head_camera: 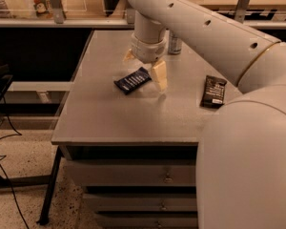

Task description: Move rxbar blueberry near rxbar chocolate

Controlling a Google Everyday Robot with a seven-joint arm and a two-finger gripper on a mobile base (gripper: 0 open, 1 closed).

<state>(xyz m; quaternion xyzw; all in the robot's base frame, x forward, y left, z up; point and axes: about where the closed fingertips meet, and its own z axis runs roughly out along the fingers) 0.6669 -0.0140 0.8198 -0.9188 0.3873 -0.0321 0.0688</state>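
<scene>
Claw (144, 67) low over mid desk (100, 123), fingers spread, just above and behind blue bar (132, 80). Bare desk runs between blue bar and black bar (213, 90), which lie well apart. Front and left strips also bare. Can (175, 44) stands at the back, near the claw. Arm (205, 27) spans right rear. Robot body (248, 166) covers near right corner.

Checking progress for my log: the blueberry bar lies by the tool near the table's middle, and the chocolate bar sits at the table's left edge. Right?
Not quite. The camera view shows the rxbar chocolate on the right side of the table, not at its left edge. The rxbar blueberry does lie by the tool near the middle.
</scene>
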